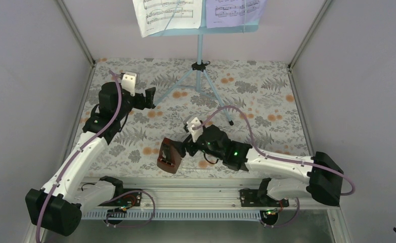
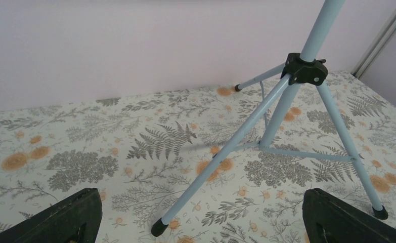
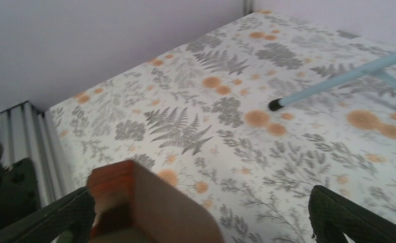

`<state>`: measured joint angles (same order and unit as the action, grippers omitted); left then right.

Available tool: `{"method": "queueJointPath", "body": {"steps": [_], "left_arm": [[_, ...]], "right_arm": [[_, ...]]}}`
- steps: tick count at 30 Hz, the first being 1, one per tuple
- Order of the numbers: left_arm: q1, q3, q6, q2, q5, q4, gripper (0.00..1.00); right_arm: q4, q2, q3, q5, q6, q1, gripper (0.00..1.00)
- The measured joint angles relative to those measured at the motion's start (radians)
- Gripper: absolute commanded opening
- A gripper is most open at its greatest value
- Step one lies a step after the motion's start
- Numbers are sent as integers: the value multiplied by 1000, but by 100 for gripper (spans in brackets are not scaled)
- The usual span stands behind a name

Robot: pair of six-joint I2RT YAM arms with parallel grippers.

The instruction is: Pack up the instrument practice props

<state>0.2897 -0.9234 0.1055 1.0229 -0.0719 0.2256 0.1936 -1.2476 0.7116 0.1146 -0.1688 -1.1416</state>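
The light-blue music stand [image 1: 200, 50] stands at the back centre on its tripod. A white sheet [image 1: 168, 15] and a lavender sheet [image 1: 234, 11] rest on its desk. The reddish-brown metronome [image 1: 169, 156] sits near the front centre. My right gripper [image 1: 181, 147] is open, its fingers wide but still short of the metronome [image 3: 150, 207], which lies close to the left finger [image 3: 54, 217]. My left gripper [image 1: 150, 97] is open and empty. The stand's left leg foot [image 2: 159, 228] lies well below its fingers, apart from both. One stand leg [image 3: 337, 81] shows in the right wrist view.
A floral cloth [image 1: 256, 101] covers the table. Pale walls close it in on the left, back and right. A metal rail [image 1: 195, 188] with the arm bases runs along the near edge. The tripod's right leg foot [image 1: 231, 122] lies just behind the right wrist.
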Motion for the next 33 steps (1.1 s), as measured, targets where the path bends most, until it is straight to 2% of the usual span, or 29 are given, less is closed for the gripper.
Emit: {"method": "queueJointPath", "body": {"steps": [6,12,21,26,33], "left_arm": [[0,0,-13,-2,18,0,98],[0,0,-20,-8,39,1,98],[0,0,-20,-12,42,4,98],[0,0,-20,-12,41,13,98],[0,0,-20,-11,36,17,98]], "right_arm": [[-40,99,-25,-16,-60,38,100],[60,161,-141,-104,-87,29,100],[251,16,-172,-119,-17,-70,100],[340,-90,-172,-87,31,-81,100],[385,-157,-172,-33,56,-82,100]]}}
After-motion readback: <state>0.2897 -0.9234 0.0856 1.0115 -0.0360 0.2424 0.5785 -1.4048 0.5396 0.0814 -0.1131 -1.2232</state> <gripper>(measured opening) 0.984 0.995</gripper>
